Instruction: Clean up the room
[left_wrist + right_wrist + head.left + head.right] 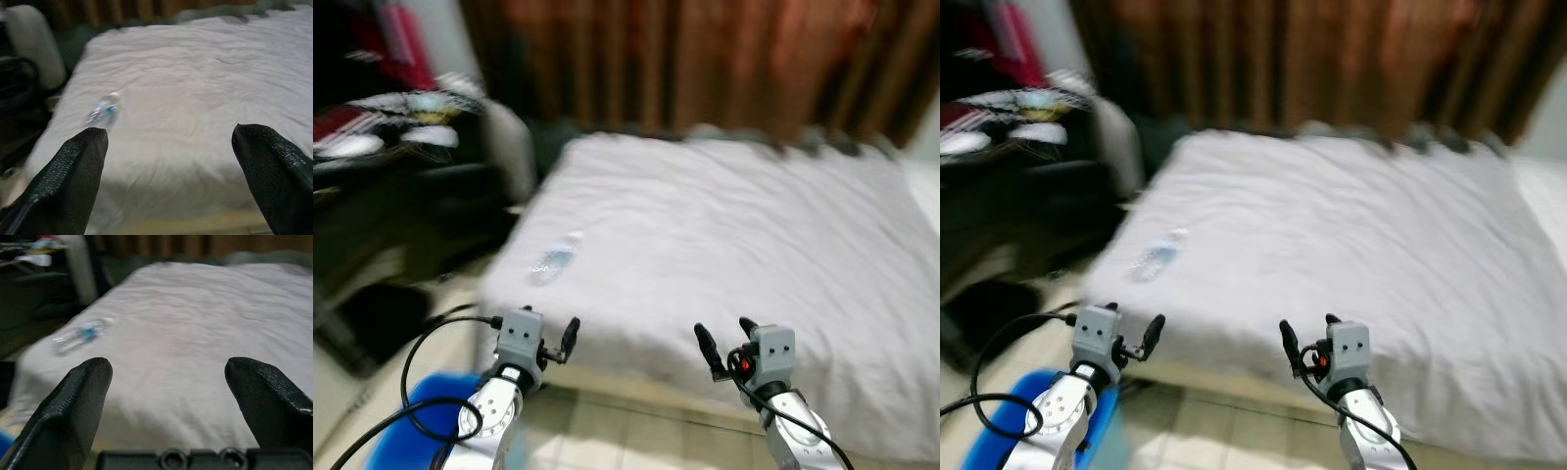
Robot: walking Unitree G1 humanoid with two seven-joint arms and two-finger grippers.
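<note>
Black jaws on left gripper (558, 343) and right gripper (726, 345) stand released, empty, short of the bed (734, 235) edge. Bottle (556, 259) lies flat on the sheet at 11 o'clock from the left gripper. Views blurred.

Brown curtains (705, 59) behind blurred bed (754, 245)

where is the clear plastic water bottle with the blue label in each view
Left eye view: clear plastic water bottle with the blue label lies on the white bed sheet, near its left edge.
Right eye view: same spot.
Left wrist view: beyond one black finger.
Right wrist view: near the sheet's edge.
Shared landmark: the sheet.
</note>
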